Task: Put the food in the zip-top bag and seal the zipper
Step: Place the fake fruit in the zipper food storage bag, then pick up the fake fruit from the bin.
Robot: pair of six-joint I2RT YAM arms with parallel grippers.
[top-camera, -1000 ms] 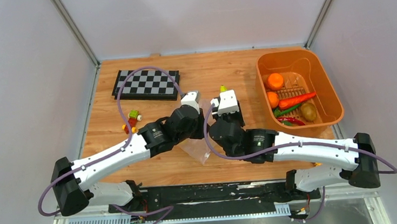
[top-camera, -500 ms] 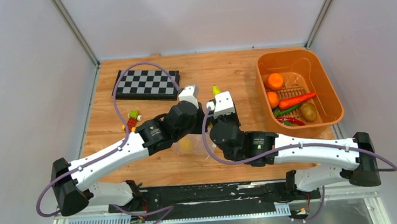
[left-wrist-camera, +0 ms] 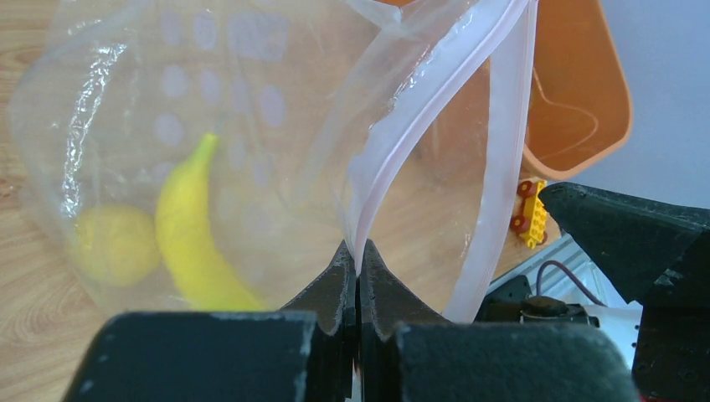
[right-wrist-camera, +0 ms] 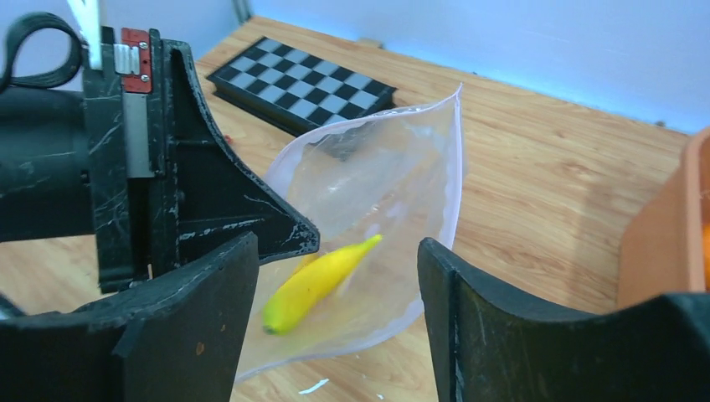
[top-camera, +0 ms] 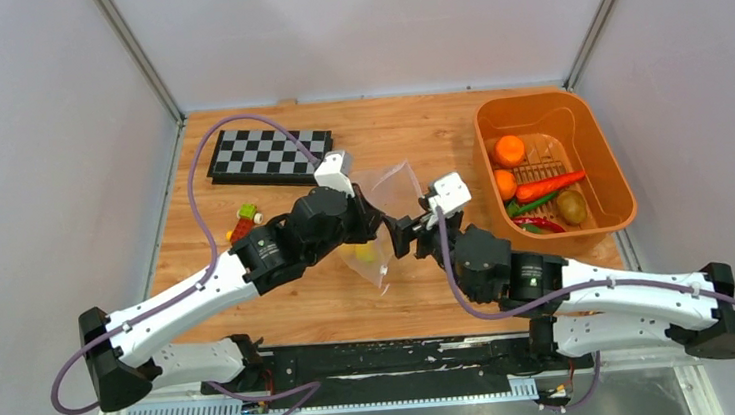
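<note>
From above, your left gripper [top-camera: 377, 225] held the clear crinkly zip-top bag [top-camera: 389, 188] up by one edge over the middle of the wooden table [top-camera: 417, 128]. It was well left of the orange plastic basket [top-camera: 602, 162], where more toy fruits and vegetables [top-camera: 548, 188] lay. Your right gripper [top-camera: 398, 237] sat just beside the bag.

In the left wrist view, your jaws were pressed together, pinching the bag at its thin pink zipper [left-wrist-camera: 431, 94]. A yellow toy banana [left-wrist-camera: 188, 239] and a yellow round piece [left-wrist-camera: 113, 244] lay inside.

In the right wrist view, your right jaws were spread wide and empty, facing the bag.
</note>
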